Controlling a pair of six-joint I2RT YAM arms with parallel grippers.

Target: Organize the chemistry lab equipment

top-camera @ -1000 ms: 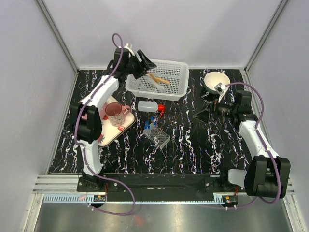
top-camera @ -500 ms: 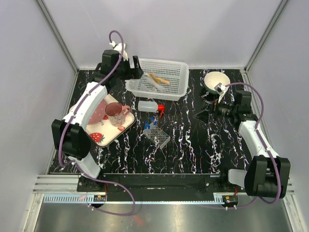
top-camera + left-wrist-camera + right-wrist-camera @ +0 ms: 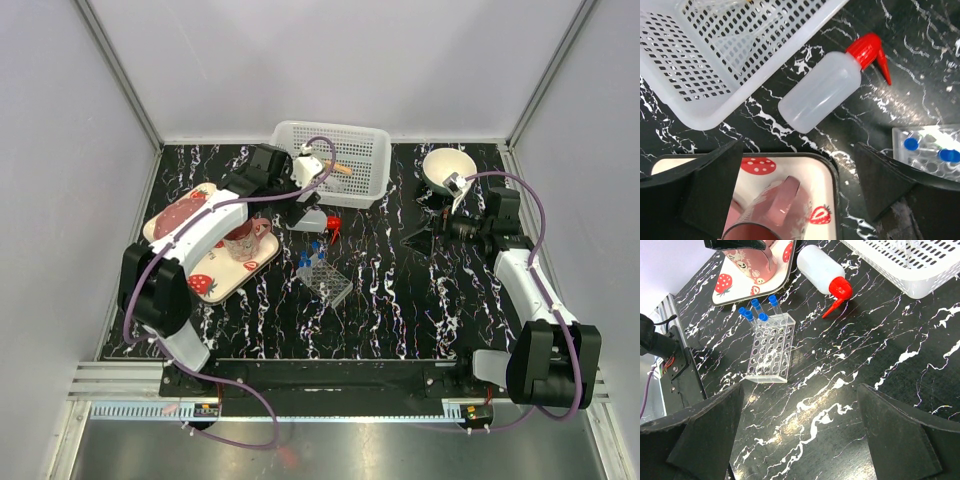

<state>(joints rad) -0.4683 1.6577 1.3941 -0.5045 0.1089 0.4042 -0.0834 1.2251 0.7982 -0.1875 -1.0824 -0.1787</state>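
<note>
Black table holds one red-capped bottle, one rack, five blue-capped tubes.

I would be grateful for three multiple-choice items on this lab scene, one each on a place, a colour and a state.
1. Where is the red-capped bottle?
A) on the table beside the white basket
B) inside the basket
C) on top of the rack

2. What colour are the caps of the test tubes in the rack?
A) green
B) blue
C) yellow

3. How is the left gripper?
A) shut on the bottle
B) shut on a test tube
C) open, holding nothing

Answers:
1 A: it lies on its side just outside the basket wall.
2 B: blue caps stand above the rack.
3 C: its fingers stand wide apart, gripping nothing.
</note>
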